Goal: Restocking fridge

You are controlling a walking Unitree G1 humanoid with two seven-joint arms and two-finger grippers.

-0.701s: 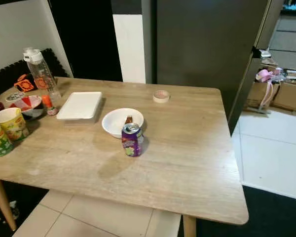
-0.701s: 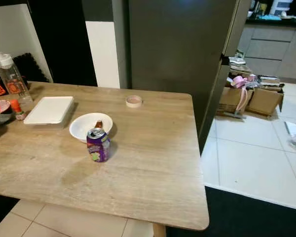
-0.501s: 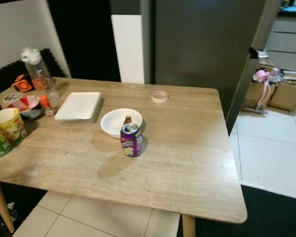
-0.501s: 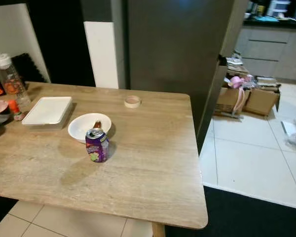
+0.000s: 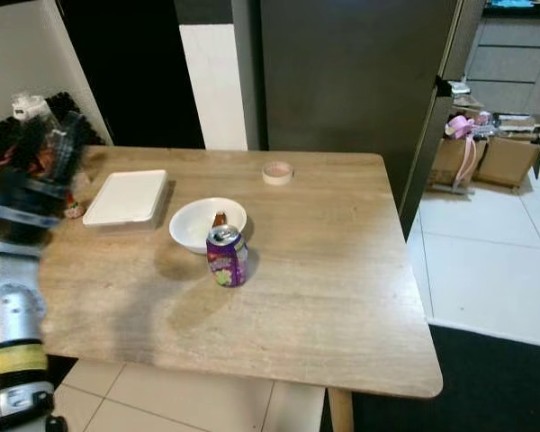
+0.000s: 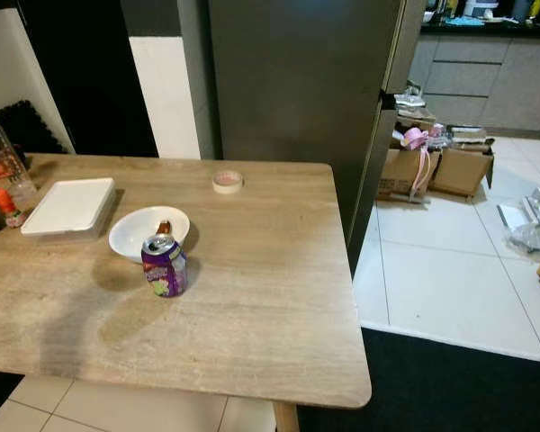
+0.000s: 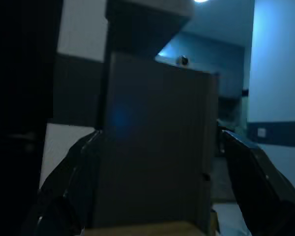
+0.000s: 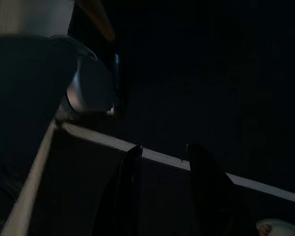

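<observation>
The left gripper [image 7: 152, 191] is up at the table's [image 5: 324, 297] left edge, fingers spread wide with nothing between them. Right gripper [image 8: 162, 196] hangs in the dark, fingers a little apart, empty too. The purple can [image 5: 226, 256] stands mid-table, just in front of the white bowl [image 5: 198, 223]. Behind the table is the dark fridge [image 5: 351, 81], door closed.

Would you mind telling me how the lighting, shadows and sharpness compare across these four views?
Left and right eye views: evenly lit and fairly sharp; the purple can casts a soft shadow on the table. In the left eye view the left gripper is close and slightly blurred. Left wrist view: dim, bluish and soft, facing the dark fridge. Right wrist view: very dark; the right gripper shows as a silhouette.
</observation>
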